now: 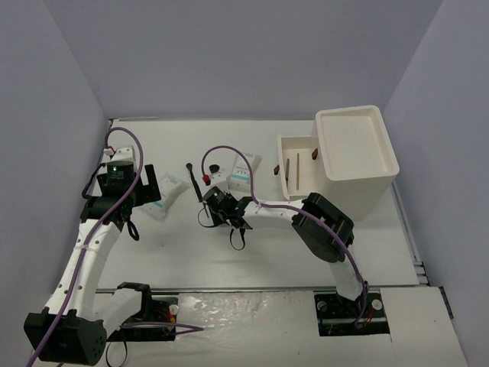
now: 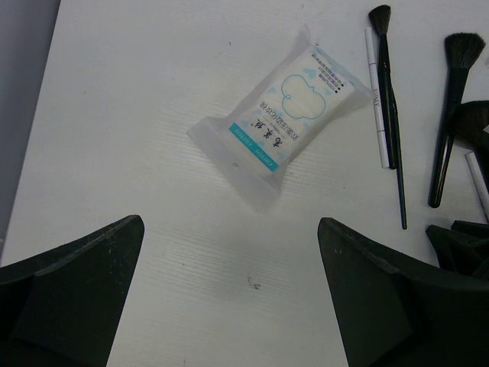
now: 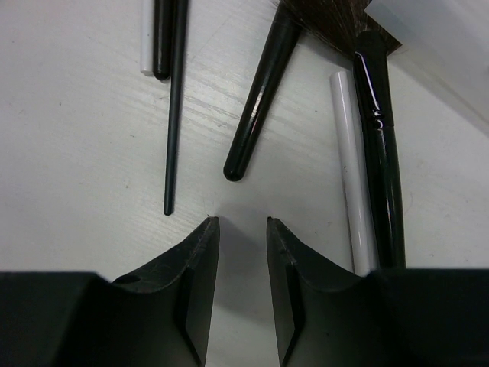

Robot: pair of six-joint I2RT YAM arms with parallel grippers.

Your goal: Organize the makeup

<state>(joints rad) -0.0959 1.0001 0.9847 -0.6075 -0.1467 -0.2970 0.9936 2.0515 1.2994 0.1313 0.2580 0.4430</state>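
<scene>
A white flat packet with blue print (image 2: 294, 107) lies on the table ahead of my left gripper (image 2: 229, 290), which is wide open and empty above bare table. In the top view this packet (image 1: 170, 191) is just right of the left gripper (image 1: 144, 191). A second packet (image 1: 243, 174) lies further right. My right gripper (image 3: 238, 222) is low over the table, jaws a narrow gap apart with nothing between them. Just beyond its tips lie a thin black brush handle (image 3: 172, 115), a thicker black brush (image 3: 260, 107), a white stick (image 3: 353, 168) and a glossy black brush (image 3: 380, 153).
A big white box (image 1: 355, 153) stands at the back right, its drawer (image 1: 284, 145) pulled out to the left with thin sticks (image 1: 287, 172) inside. Grey walls close in the table on three sides.
</scene>
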